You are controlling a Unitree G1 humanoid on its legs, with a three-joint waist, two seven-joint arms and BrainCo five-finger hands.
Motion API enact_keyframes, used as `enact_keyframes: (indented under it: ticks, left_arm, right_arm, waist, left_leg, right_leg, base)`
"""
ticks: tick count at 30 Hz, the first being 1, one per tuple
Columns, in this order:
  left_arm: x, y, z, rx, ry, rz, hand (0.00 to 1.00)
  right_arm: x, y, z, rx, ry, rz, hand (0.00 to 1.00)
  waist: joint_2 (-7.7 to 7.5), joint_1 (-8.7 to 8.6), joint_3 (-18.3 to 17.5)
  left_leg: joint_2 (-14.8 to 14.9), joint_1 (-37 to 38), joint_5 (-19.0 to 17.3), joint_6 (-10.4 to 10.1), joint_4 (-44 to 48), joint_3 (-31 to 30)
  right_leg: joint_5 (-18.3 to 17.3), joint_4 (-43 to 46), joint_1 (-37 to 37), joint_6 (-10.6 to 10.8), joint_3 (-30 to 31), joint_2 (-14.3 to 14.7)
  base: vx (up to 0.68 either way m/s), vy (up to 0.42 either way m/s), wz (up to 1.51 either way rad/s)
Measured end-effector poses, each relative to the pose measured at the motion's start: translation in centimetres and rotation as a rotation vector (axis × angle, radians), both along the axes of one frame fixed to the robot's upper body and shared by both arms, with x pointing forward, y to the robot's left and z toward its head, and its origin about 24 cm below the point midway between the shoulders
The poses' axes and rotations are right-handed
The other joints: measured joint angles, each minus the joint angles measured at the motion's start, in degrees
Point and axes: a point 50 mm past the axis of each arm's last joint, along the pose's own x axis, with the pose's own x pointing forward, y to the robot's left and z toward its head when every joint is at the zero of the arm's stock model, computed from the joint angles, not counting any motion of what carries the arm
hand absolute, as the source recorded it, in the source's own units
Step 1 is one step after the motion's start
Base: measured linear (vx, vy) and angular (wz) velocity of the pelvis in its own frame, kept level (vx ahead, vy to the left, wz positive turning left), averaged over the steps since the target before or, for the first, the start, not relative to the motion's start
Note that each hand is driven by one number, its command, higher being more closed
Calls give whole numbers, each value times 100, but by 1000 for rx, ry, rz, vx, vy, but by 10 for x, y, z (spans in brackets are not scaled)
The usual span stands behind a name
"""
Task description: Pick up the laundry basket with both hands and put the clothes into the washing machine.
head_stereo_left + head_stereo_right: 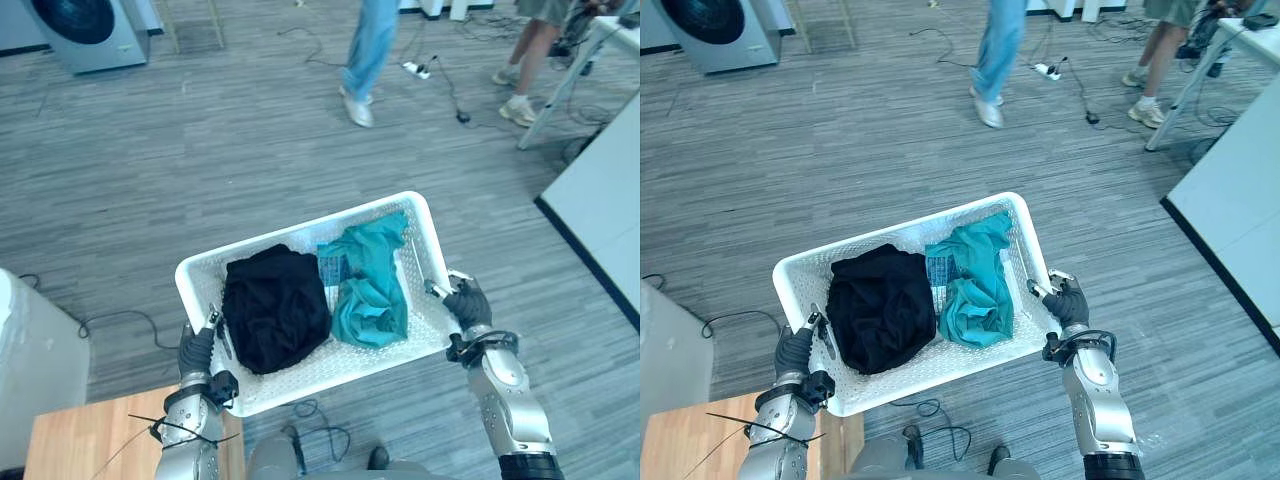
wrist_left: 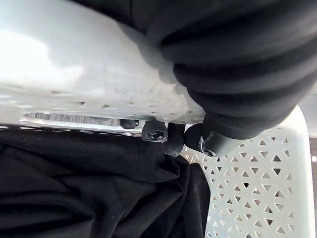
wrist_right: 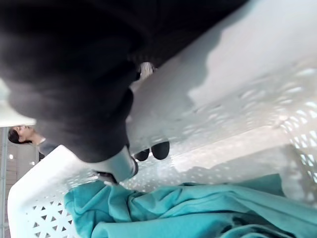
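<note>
The white laundry basket (image 1: 330, 375) hangs between both hands. The left hand (image 1: 197, 352) clamps its 9 o'clock rim and the right hand (image 1: 466, 303) its 3 o'clock rim, with fingertips (image 2: 154, 133) hooked over the edge. Inside lie a black garment (image 1: 275, 308) and a teal garment (image 1: 372, 290). The washing machine (image 1: 85, 30) stands far off at 11 o'clock, across open grey floor (image 1: 200, 150). A person's legs (image 1: 368, 50) stand at 12 o'clock, a white table's edge (image 1: 600, 200) runs at 3, and a wooden table (image 1: 85, 440) sits at 7.
</note>
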Motion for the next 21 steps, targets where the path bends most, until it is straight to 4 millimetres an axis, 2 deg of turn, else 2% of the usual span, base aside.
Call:
enact_keyframes:
  ticks: [2,5,8,10,11,12,13,14,15,17,18,19,21]
  left_arm:
    - [-2,3,0,7,4,7,100]
    - [-6,7,0,27,3,13,100]
    - [-8,7,-1,27,11,15,100]
    - [-13,8,-4,25,29,22,100]
    - [-16,10,-6,30,40,26,100]
    - [-18,11,-6,34,48,27,100]
    - [-18,12,-7,40,57,24,100]
    - [-18,13,-6,55,58,24,100]
    - [-16,15,-3,68,46,19,100]
    - [-15,14,1,79,32,13,100]
    - [-14,14,2,81,30,10,100]
    - [-14,14,2,85,31,7,100]
    - [-15,15,1,89,38,5,100]
  right_arm:
    - [0,4,-1,14,1,6,100]
    - [0,10,-3,34,10,13,100]
    - [-4,11,-7,44,23,11,100]
    - [-4,12,-9,34,36,16,100]
    - [-6,13,-11,35,47,20,100]
    - [-8,14,-14,39,57,24,100]
    - [-11,14,-18,44,71,24,100]
    - [-12,17,-20,58,78,25,100]
    - [-13,18,-20,68,74,19,100]
    - [-12,17,-19,71,67,14,100]
    - [-13,17,-19,74,68,8,100]
    - [-14,17,-20,77,72,3,100]
    - [-15,17,-22,82,81,-1,100]
  waist:
    - [2,19,-1]
    - [-21,47,-15]
    - [-81,159,-51]
    - [-25,155,-27]
    - [-11,128,-7]
    - [-37,36,30]
    - [16,-92,56]
    - [10,-180,51]
    - [8,-191,49]
    - [45,-184,62]
    - [126,-183,89]
    - [204,-186,137]
    - [230,-178,168]
  left_leg:
    - [-95,12,28,52,-43,-40]
    - [-128,155,39,71,-271,-158]
    - [-181,303,25,93,-477,-137]
    - [-97,466,10,111,-684,-134]
    - [-74,644,-3,121,-838,-173]
    - [-105,842,5,168,-963,-248]
    - [-114,944,-59,256,-973,-330]
    - [-102,1043,-118,280,-974,-454]
    - [-89,1074,-184,274,-971,-529]
    - [-56,1070,-260,242,-963,-641]
    - [20,1096,-345,173,-947,-742]
    - [113,1197,-457,80,-932,-867]
    - [180,1472,-586,-82,-974,-950]
  right_leg:
    - [72,-70,80,89,-23,-72]
    - [242,-114,187,85,-13,-85]
    - [247,-57,193,83,-49,-112]
    - [218,836,-206,122,-134,-115]
    - [210,1799,-592,135,-210,-232]
    - [142,2611,-926,152,-214,-383]
    - [-113,3043,-1094,71,-186,-458]
    - [-370,3045,-1231,-21,-200,-491]
    - [-443,2764,-1432,-99,-227,-479]
    - [-418,2181,-1696,-120,-228,-460]
    - [-354,1638,-1888,-84,-180,-415]
    - [-136,1168,-2035,-57,-164,-408]
    - [219,709,-2167,73,-153,-455]
  base:
    - [87,177,29]
    - [63,121,23]
    - [34,41,-6]
    - [23,51,-17]
    - [50,74,-4]
    - [62,68,26]
    - [124,28,52]
    - [149,-11,55]
    - [168,-26,41]
    - [201,-76,32]
    - [320,-138,51]
    - [317,-142,49]
    - [446,-219,43]
